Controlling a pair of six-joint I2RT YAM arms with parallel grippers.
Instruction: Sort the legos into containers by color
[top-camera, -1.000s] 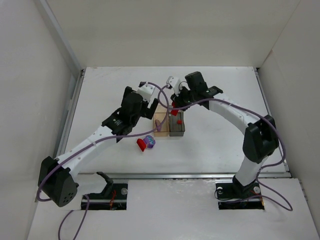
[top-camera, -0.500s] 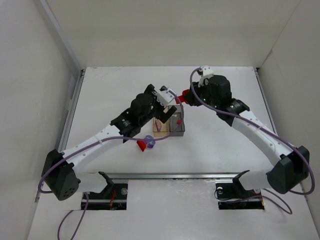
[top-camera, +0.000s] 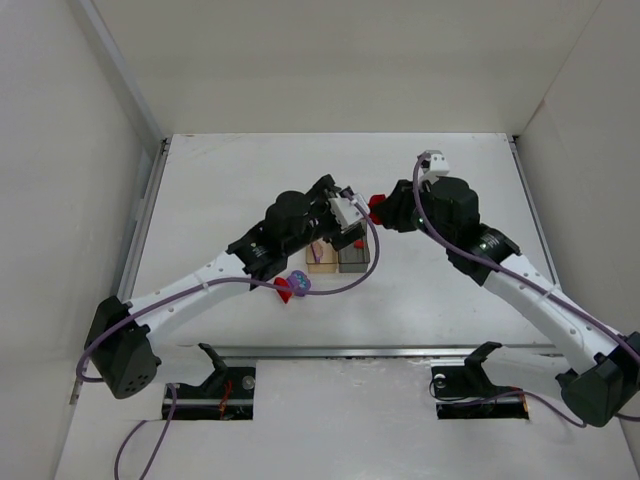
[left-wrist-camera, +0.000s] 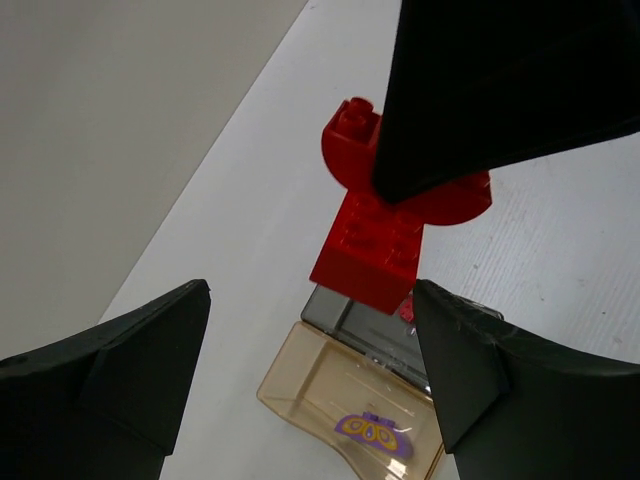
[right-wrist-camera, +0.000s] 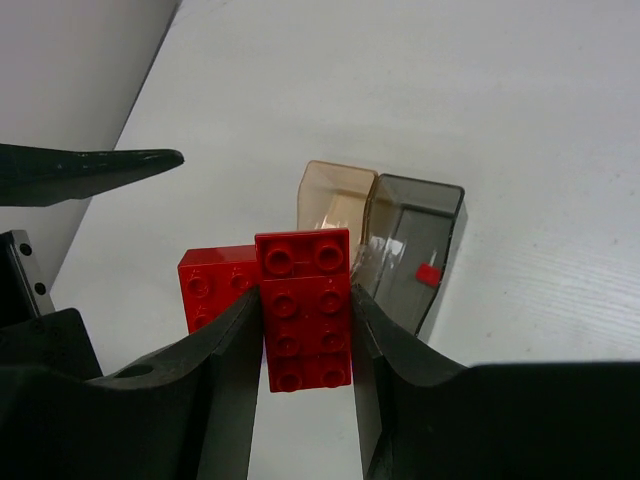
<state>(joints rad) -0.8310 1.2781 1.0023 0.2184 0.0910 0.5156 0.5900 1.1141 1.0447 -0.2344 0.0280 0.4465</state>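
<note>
Two red bricks (right-wrist-camera: 305, 300), seemingly clicked into one lump, sit pinched between the fingers of my right tool (right-wrist-camera: 305, 325), in the air near the far side of the grey bin (top-camera: 353, 257). They are hard, light plastic with smooth sides. I judge a squeeze across the flat long faces safe, but a knock could twist the lump or pop the join. My left tool (left-wrist-camera: 310, 345) stands wide with nothing in it, pointed at that lump from close by. The tan bin (top-camera: 321, 257) touches the grey one on its left. It has a purple piece (left-wrist-camera: 375, 430) inside, while the grey one has a small red piece (right-wrist-camera: 428, 274), so red belongs in grey. Both bins look light enough to skid if a finger catches a rim, and their openings are narrow, so I would come straight down over the middle. A loose red brick (top-camera: 284, 291) and a loose purple piece (top-camera: 299, 283) lie together on the table (top-camera: 230, 180), just near of the tan bin under my left arm. The tightest spot is between my two tools. The side walls (top-camera: 60, 200) are well apart from all this.
</note>
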